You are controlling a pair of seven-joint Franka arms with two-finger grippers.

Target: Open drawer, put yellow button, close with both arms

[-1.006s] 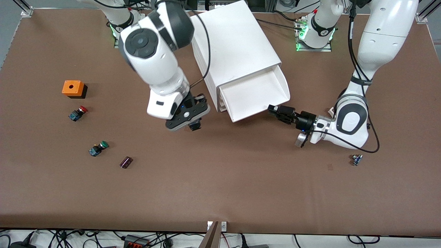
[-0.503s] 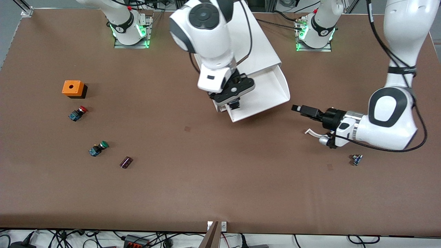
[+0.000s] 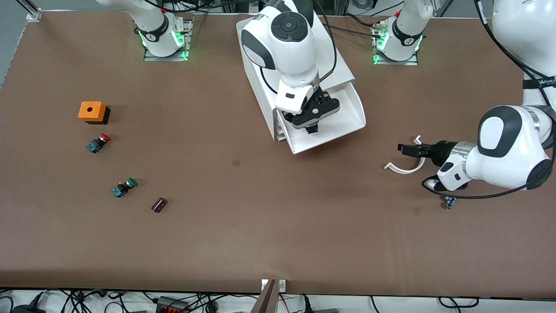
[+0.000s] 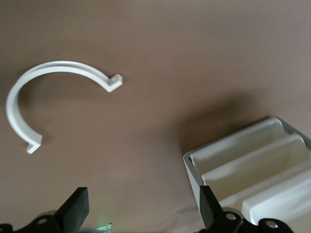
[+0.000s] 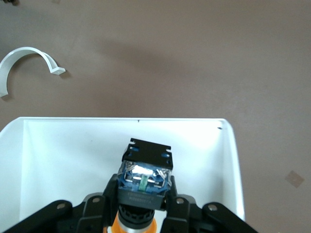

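Note:
My right gripper (image 3: 312,126) hangs over the open top drawer (image 3: 347,114) of the white cabinet (image 3: 299,56). In the right wrist view it (image 5: 144,188) is shut on the yellow button (image 5: 144,177), blue-black body up and orange cap down, above the drawer's white floor (image 5: 73,160). My left gripper (image 3: 405,148) is well above the table toward the left arm's end, away from the drawer. Its fingers (image 4: 74,209) stand wide apart with nothing between them, so it (image 4: 142,213) is open. The cabinet's drawer fronts (image 4: 252,162) show at the edge of the left wrist view.
A white curved strip (image 3: 406,168) lies on the table by my left gripper; it also shows in the left wrist view (image 4: 63,66) and right wrist view (image 5: 24,51). A red-capped button (image 3: 98,142), green-capped button (image 3: 124,188), orange box (image 3: 92,111), dark block (image 3: 159,204) and small blue part (image 3: 449,201) lie on the table.
My right gripper has carried the button from over the table beside the cabinet to over the open drawer. My left gripper has drawn back from the drawer front, uncovering the white strip.

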